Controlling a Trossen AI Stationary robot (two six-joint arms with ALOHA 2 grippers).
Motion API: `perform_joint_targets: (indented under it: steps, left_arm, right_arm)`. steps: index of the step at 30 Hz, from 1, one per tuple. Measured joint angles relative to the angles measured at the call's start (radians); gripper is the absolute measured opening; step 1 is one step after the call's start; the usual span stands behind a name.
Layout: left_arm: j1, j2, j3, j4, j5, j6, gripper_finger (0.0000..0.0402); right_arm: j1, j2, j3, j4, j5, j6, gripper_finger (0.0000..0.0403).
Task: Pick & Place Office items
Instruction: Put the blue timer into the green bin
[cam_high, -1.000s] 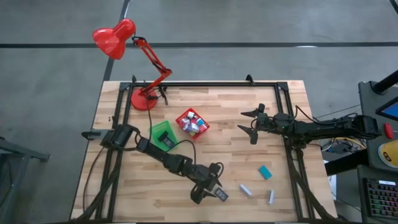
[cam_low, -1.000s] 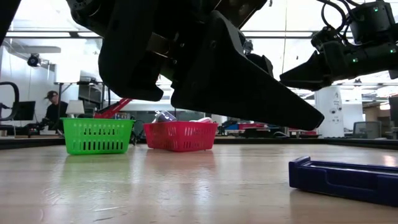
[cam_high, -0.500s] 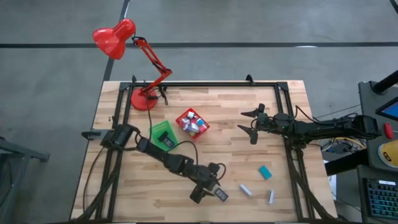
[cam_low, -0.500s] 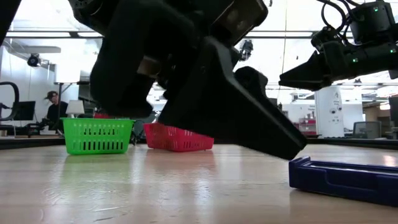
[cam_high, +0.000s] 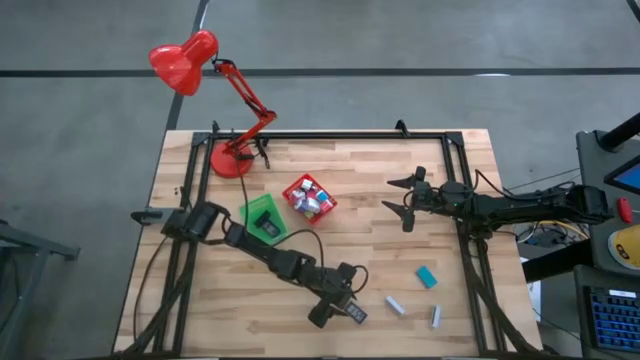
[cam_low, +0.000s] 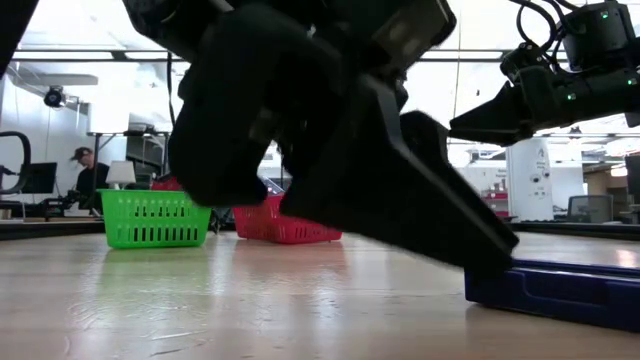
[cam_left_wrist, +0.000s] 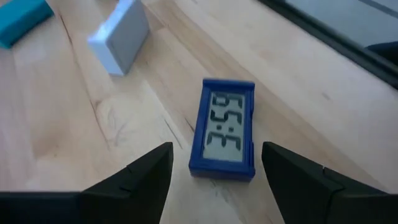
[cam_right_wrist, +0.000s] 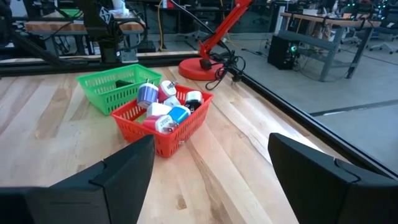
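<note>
A: From above, what do you count?

B: Two bins, a green bin (cam_high: 262, 216) and a red bin (cam_high: 309, 197) heaped with small items. Loose on the wooden table (cam_high: 350, 170): a blue clock (cam_high: 355, 314), a teal block (cam_high: 427, 276) and two grey-white sticks (cam_high: 395, 305), (cam_high: 436, 316). One red lamp (cam_high: 215, 90) stands at the far left corner.

A: And the arms?

B: The left gripper (cam_high: 338, 301) reaches low over the clock, fingers spread, holding nothing. The right gripper (cam_high: 402, 200) hovers mid-table, also wide open and empty.

A: At table height?

B: The left arm fills the picture, one finger tip down against the clock (cam_low: 560, 290). Behind it, both bins, and a workshop with a seated person (cam_low: 85, 175).

A: The left wrist?

B: The clock (cam_left_wrist: 224, 135) lies flat between the open fingers (cam_left_wrist: 149, 171), untouched; one grey-white stick (cam_left_wrist: 120, 42) and the teal block (cam_left_wrist: 22, 18) lie beyond.

A: The right wrist?

B: Both bins, the red bin (cam_right_wrist: 163, 121) full, and the lamp's base (cam_right_wrist: 205, 67).
</note>
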Motion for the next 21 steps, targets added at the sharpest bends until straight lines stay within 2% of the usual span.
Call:
perform_joint_targets:
  steps: [7, 15, 21]
  left_arm:
    - [0.000, 0.022, 0.000, 0.013, 0.000, -0.012, 0.0252]
    - [0.002, 0.024, 0.000, 0.015, -0.013, -0.015, 0.0250]
    - [0.004, 0.024, 0.000, 0.015, -0.013, -0.010, 0.0232]
  right_arm:
    - [0.000, 0.000, 0.000, 0.000, 0.000, 0.000, 0.0302]
    - [0.000, 0.000, 0.000, 0.000, 0.000, 0.000, 0.0310]
    - [0.000, 0.000, 0.000, 0.000, 0.000, 0.000, 0.0308]
